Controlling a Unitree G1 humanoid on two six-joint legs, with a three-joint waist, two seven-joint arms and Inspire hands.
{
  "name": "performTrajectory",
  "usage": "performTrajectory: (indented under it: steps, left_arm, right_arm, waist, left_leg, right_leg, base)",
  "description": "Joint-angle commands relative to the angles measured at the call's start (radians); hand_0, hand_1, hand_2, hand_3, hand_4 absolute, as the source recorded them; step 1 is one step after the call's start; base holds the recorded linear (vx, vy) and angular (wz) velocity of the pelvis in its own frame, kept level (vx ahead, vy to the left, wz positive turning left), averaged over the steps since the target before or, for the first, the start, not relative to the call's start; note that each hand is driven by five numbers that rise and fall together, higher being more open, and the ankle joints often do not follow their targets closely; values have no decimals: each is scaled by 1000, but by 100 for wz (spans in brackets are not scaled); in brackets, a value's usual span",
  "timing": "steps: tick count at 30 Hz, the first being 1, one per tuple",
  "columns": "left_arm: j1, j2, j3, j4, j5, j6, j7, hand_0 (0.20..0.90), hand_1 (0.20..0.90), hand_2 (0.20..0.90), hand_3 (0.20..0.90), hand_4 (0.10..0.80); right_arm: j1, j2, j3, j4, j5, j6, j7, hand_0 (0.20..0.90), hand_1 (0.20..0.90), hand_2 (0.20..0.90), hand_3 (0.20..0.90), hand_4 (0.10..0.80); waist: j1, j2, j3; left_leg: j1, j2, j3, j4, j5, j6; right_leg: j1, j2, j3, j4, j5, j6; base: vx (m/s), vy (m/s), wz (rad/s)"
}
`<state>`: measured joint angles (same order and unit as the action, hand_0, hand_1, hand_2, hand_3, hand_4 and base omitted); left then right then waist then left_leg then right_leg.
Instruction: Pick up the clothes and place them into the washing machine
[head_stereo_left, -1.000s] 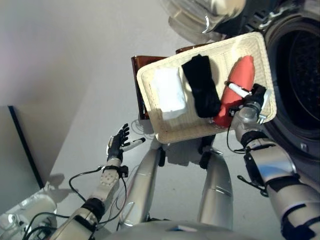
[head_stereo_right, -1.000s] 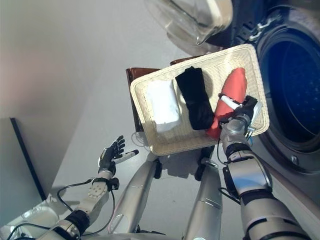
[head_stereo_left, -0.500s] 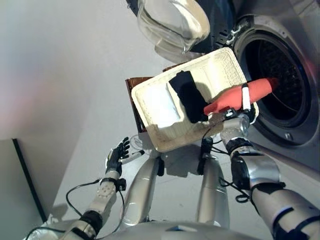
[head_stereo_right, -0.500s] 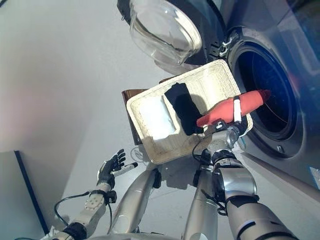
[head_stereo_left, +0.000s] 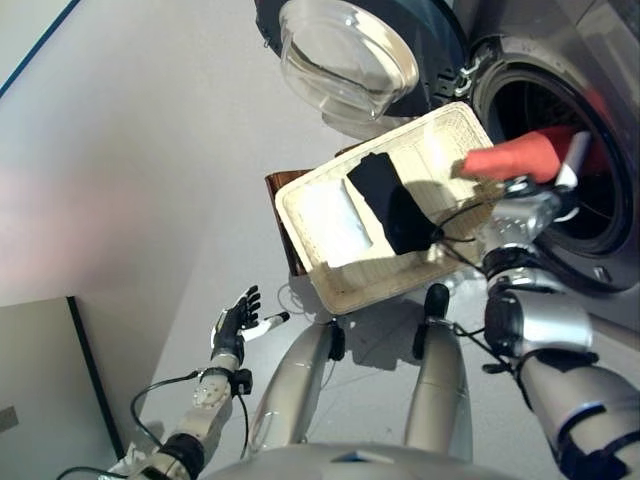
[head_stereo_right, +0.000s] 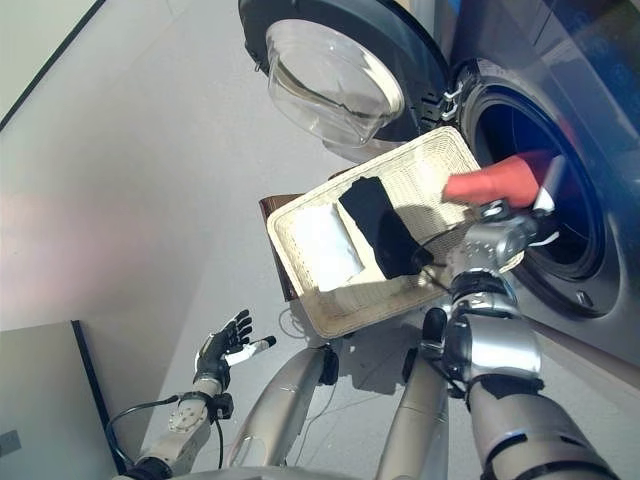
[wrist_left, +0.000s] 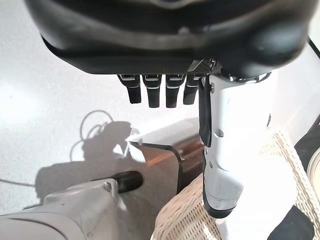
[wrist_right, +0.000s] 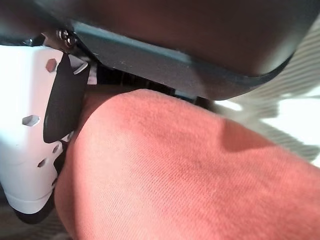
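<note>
Right hand (head_stereo_left: 545, 200) grips a rolled salmon-red cloth (head_stereo_left: 512, 159) at the washing machine (head_stereo_left: 575, 120) opening; left hand (head_stereo_left: 233, 320) hangs open, fingers straight

A pale wicker basket (head_stereo_left: 440, 135) is resting on a dark brown stand (head_stereo_left: 287, 225), carrying a folded white cloth (head_stereo_left: 334, 221) and a black garment (head_stereo_left: 391, 203) side by side.

Red garment (wrist_right: 190, 170): matt cloth, fine woven texture. Basket (head_stereo_left: 440, 130): pale wicker, rough weave. Black garment (head_stereo_left: 392, 205) and white garment (head_stereo_left: 335, 215): soft matt cloth. Washing machine (head_stereo_right: 590, 90): smooth grey casing; door (head_stereo_right: 330, 70) glossy clear bowl, dark rim. Stool (head_stereo_left: 285, 195) under basket: glossy brown wood. Floor (head_stereo_left: 150, 150): smooth, matt grey.
</note>
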<state>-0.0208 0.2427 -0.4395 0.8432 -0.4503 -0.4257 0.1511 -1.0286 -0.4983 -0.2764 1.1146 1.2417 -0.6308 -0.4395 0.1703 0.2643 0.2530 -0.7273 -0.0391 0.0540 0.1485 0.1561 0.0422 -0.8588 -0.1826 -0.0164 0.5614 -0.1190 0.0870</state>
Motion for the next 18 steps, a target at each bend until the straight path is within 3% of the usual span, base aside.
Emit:
performTrajectory:
  steps: [1,2,5,10,18]
  left_arm:
    - [7,49,3,1,-29,-66,24,900,900,900,900,800]
    - [12,51,1,-13,-31,-71,24,900,900,900,900,800]
    - [23,48,6,-29,-52,-69,18,900,900,900,900,800]
    - [13,19,3,10,-68,-59,12,900,900,900,900,800]
    - [17,-9,-29,41,-40,-38,-10,900,900,900,900,800]
  right_arm:
    - [-119,-170,65,-146,-158,-150,-102,414,414,414,414,453]
    - [-129,-174,56,-175,-163,-154,-110,900,900,900,900,800]
    - [-131,-176,95,-148,-161,-108,-79,900,900,900,900,800]
    - [-116,-77,108,-37,-83,-65,0,900,900,900,900,800]
    - [-48,2,99,52,-40,-21,65,900,900,900,900,800]
  waist:
    - [11,41,-41]
    - [14,57,-44]
    - [30,89,-56]
    - [45,127,-63]
    - [38,139,-74]
  left_leg:
    - [14,-24,-31,117,-182,-75]
    - [16,-31,-30,111,-178,-75]
    - [32,-43,-25,84,-167,-73]
    - [47,-45,-6,73,-162,-66]
    - [68,-40,-3,60,-159,-65]
  right_leg:
    - [134,10,-2,-202,61,-5]
    - [133,6,2,-202,61,-4]
    - [129,-9,15,-208,72,1]
    - [125,-8,33,-215,82,2]
    - [142,-10,34,-226,90,3]
  base:
    - [-11,67,5]
    - [-12,60,5]
    - [-2,80,3]
    - [1,44,-18]
    - [0,0,-4]
